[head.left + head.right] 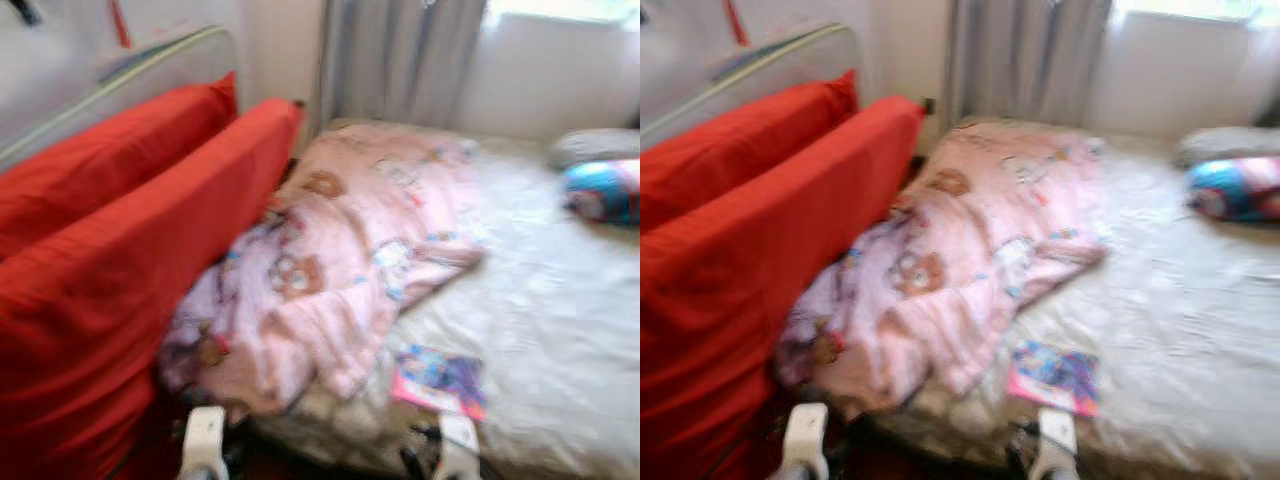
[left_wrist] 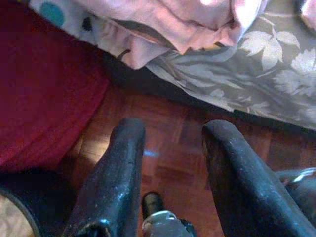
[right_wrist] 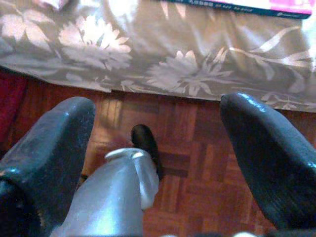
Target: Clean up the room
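Observation:
A crumpled pink blanket [image 1: 340,260] with bear prints lies across the left half of the bed [image 1: 560,330] and hangs over its front corner. A colourful magazine [image 1: 440,380] lies flat near the bed's front edge. Both arms are low in front of the bed. My left gripper [image 2: 174,129] is open above the wooden floor, just short of the blanket's hanging edge [image 2: 168,29]. My right gripper [image 3: 158,106] is open too, over the floor below the flowered sheet [image 3: 173,59] and the magazine's edge [image 3: 232,5].
Big red cushions [image 1: 120,270] stand against the bed's left side. A grey pillow [image 1: 595,145] and a blue and pink bundle [image 1: 605,190] lie at the far right. Grey curtains [image 1: 400,60] hang behind. Parquet floor [image 3: 197,158] runs along the bed's front.

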Controlling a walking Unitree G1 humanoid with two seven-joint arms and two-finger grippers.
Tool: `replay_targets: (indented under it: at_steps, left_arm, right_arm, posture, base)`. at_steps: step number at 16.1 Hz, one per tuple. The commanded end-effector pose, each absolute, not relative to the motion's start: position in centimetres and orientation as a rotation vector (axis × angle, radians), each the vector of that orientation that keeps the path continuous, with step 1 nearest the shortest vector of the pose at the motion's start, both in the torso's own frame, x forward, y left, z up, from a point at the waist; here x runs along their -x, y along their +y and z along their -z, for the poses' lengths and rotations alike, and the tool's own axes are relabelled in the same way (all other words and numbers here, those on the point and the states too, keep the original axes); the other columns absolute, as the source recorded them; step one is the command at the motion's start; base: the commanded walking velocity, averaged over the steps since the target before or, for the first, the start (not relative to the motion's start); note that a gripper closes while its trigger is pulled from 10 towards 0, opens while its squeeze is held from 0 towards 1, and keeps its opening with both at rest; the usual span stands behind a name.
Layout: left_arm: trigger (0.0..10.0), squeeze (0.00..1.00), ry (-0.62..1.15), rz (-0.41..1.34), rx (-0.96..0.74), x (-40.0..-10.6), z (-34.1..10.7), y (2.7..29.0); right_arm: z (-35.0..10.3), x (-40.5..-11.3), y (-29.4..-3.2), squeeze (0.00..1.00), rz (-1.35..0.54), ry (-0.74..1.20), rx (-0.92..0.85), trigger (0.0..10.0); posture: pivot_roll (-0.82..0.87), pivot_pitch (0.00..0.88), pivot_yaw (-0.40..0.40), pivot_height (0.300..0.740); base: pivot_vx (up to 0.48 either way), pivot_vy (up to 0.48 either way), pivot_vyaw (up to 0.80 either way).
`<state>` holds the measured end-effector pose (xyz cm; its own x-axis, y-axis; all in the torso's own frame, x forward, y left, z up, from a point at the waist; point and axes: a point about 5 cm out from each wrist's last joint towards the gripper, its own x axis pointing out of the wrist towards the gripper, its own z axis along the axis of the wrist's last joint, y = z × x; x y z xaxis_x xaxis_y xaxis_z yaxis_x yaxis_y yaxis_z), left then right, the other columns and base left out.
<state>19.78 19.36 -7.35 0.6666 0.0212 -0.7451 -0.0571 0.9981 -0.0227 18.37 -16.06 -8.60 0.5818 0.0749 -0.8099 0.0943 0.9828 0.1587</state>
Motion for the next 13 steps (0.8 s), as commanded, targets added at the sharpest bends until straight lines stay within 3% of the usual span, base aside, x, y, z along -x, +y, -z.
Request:
replay_targets:
  at_steps: [1, 8, 13]
  left_arm:
    - [10.0, 0.0, 0.836, -0.039, 0.043, -19.99, 7.29, 19.06]
    - [10.0, 0.0, 0.834, -0.045, 0.045, -19.96, 7.27, 19.22]
    - [10.0, 0.0, 0.824, -0.038, 0.064, -20.02, 7.24, 19.03]
  right_arm:
    - [8.58, -18.39, -16.45, 0.0, 0.023, 0.955, -0.188, 10.0]
    - [8.57, -18.42, -16.4, 0.0, 0.019, 0.953, -0.188, 10.0]
    - [8.5, -18.51, -16.35, 0.0, 0.028, 0.936, -0.202, 10.0]
  posture:
    - [-0.05, 0.0, -0.005, 0.74]
    - [-0.04, 0.0, -0.003, 0.74]
    - [-0.05, 0.0, 0.0, 0.74]
  base:
    - [0.0, 0.0, -0.78]
    - [0.0, 0.0, -0.78]
    - [0.0, 0.0, 0.0]
